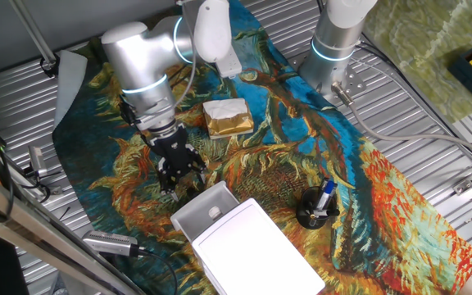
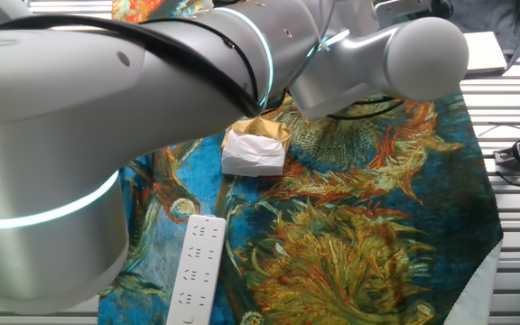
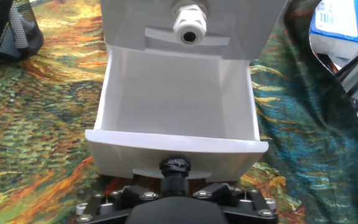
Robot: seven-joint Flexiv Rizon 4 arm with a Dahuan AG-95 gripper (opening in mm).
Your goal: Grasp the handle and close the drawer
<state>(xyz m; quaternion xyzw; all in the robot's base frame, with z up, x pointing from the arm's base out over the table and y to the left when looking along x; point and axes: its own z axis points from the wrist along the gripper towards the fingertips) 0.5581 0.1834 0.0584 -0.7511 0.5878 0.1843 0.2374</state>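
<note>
Pointing of drawer (image 3: pixel 178 93): pulled out of the white box (image 1: pixel 256 250) toward the hand (image 1: pixel 179 176); its open top faces up and its front wall faces the hand.
Long axis: runs from the box out to the hand, straight up and down the frame in the hand view.
Drawer place: on the painted cloth (image 1: pixel 367 164) over the surface, between box and hand.
Drawer contents: its bare light-grey floor shows from wall to wall.
Handle (image 3: pixel 188 28): small round white knob on the box face at the drawer's far end, its hole facing the hand camera.
Dark knob (image 3: pixel 176 168): round, on the drawer's near front wall, just above the hand's black base.
Hand: near the drawer front, fingers pointing down at the cloth; they are spread open.
Mesh cup (image 1: pixel 316 209): black, upright, beside the box, holding a blue-and-white pen (image 1: pixel 326 192).
Wrapped block (image 1: pixel 228 117): gold and white, well apart from the drawer.
</note>
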